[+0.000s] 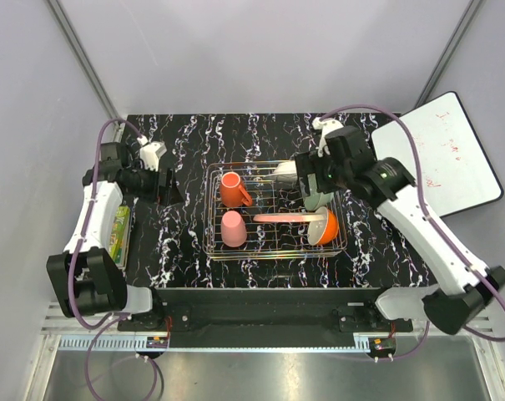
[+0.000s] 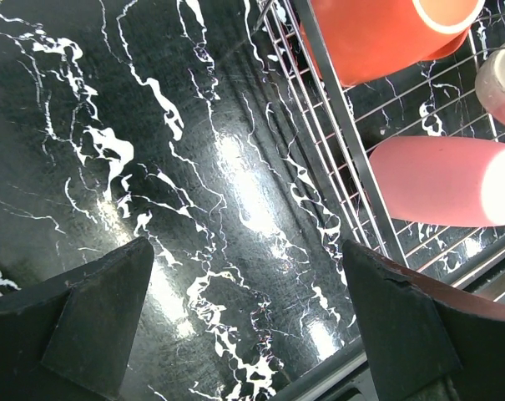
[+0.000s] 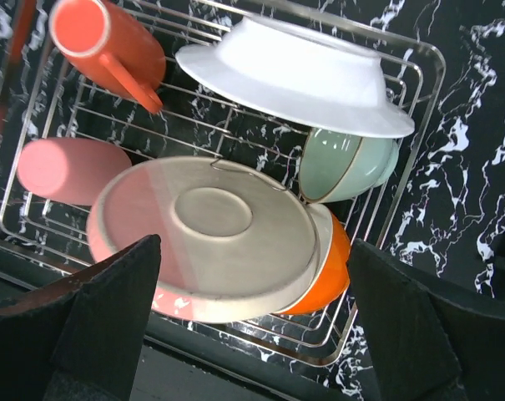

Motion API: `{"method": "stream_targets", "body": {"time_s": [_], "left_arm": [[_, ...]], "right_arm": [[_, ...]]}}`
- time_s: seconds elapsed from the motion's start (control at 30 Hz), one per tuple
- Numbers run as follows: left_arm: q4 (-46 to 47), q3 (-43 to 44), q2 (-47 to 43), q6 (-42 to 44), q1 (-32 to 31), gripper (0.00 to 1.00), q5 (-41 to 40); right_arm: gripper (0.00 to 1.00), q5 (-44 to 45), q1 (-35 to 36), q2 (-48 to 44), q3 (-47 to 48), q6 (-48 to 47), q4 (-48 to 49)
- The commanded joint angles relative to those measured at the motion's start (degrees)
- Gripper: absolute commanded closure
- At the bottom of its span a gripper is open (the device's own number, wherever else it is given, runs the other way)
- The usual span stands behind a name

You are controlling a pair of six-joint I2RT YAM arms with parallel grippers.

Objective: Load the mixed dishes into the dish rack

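The silver wire dish rack (image 1: pixel 210 209) stands mid-table and holds all the dishes. The orange mug (image 1: pixel 233 189) and the pink mug (image 1: pixel 233 228) lie at its left. The pink-and-peach plate (image 1: pixel 287 218) stands on edge against the orange bowl (image 1: pixel 325 227). The white plate (image 1: pixel 285 174) and the pale green bowl (image 1: pixel 317 199) are at the back right. My right gripper (image 1: pixel 305 174) hovers open and empty above the rack's right end; its view shows the plate (image 3: pixel 210 234), the orange bowl (image 3: pixel 331 267) and the green bowl (image 3: pixel 348 163). My left gripper (image 1: pixel 170 185) is open and empty over bare table left of the rack (image 2: pixel 344 142).
A green book (image 1: pixel 120 234) lies at the table's left edge under the left arm. A white board (image 1: pixel 440 154) leans beyond the table's right edge. The table is black marble with white veins.
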Motion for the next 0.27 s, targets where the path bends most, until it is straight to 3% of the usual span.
{"method": "stream_targets", "body": {"time_s": [0.0, 0.23], "left_arm": [[1.1, 1.5, -1.8, -0.4, -0.1, 0.01, -1.1], [1.0, 2.3, -1.3, -1.3, -0.1, 0.01, -0.7]], "right_arm": [[0.0, -0.3, 0.1, -5.0, -1.5, 1.5, 4.6], [0.0, -3.3, 0.1, -5.0, -1.2, 1.8, 5.2]]}}
